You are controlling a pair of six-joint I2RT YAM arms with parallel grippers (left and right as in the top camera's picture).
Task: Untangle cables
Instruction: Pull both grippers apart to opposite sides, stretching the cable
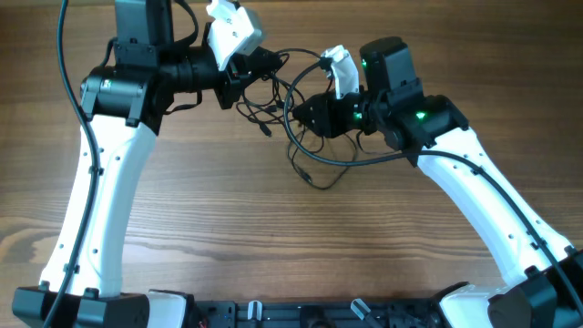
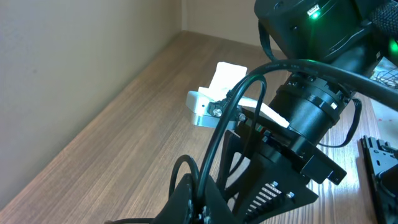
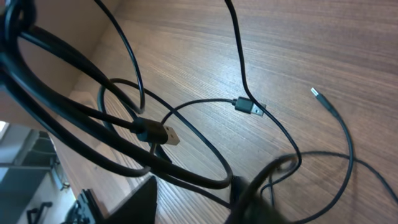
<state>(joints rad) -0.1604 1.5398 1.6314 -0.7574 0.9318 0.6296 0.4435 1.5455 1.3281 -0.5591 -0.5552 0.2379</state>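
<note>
**knotty_dan:** Where are we at with the cables [image 1: 273, 100]? To me it's barely started. They're one bunch at the far end of the surface [image 1: 273, 246], strung between the two arms, with a loop trailing toward the near side.

**wirewrangler:** Yeah, I'd call it the pulling-apart stage. The left claw [image 1: 253, 73] looks pinched shut on a few strands. In its wrist cam the cords rise straight out of the closed tips [image 2: 189, 202]. The right claw [image 1: 305, 114] is parted, and its own cam shows cords crossing the gap between the fingers [image 3: 193, 193]. It doesn't seem to be gripping any of them.

**knotty_dan:** Anything free yet?

**wirewrangler:** Some ends are. A USB plug [image 3: 165, 134] hangs inside a loop, another plug [image 3: 250, 107] lies flat on the wood, and a thin tip [image 3: 316, 92] sits apart. My guess for the next move: right closes on one single strand, not the bundle, then draws it away from the left so that plug slides back out of the loop.
</note>
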